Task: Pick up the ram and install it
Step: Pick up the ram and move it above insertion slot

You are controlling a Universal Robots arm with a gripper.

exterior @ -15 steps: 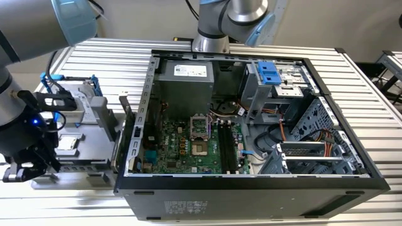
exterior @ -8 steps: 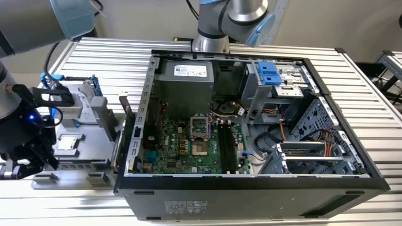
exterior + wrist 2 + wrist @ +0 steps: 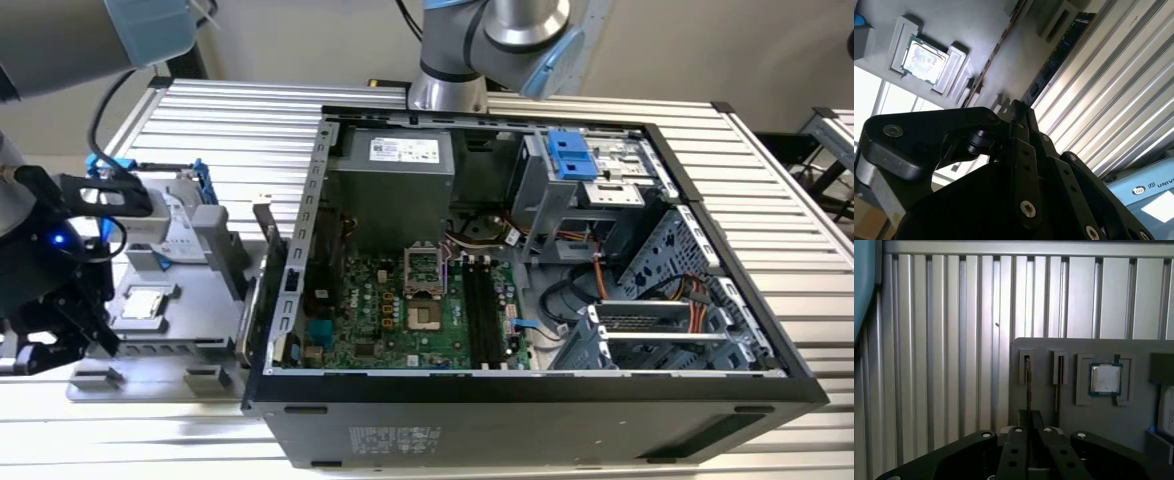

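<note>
The ram [image 3: 1027, 382] is in my gripper, lifted out of its slot in the grey parts holder [image 3: 1134, 430]. In the second wrist view it is a long dark blue-green stick [image 3: 1056, 57]. My gripper [image 3: 1029, 416] holds it near its middle, and its black fingers look shut on the stick's edge, which is clear of the slot. In the exterior view the gripper [image 3: 64, 340] hangs low over the holder [image 3: 180, 345] at that view's left, well apart from the open computer case [image 3: 534, 250]. A second thin stick [image 3: 1059, 377] stands in the neighbouring slot.
A square silver processor [image 3: 1105, 378] lies in a pocket of the holder beside the slots. A hard drive in a blue frame [image 3: 174, 225] stands at the holder's far end. The motherboard's long black memory slots [image 3: 483, 315] lie inside the case. Ribbed aluminium table [image 3: 240, 120] surrounds everything.
</note>
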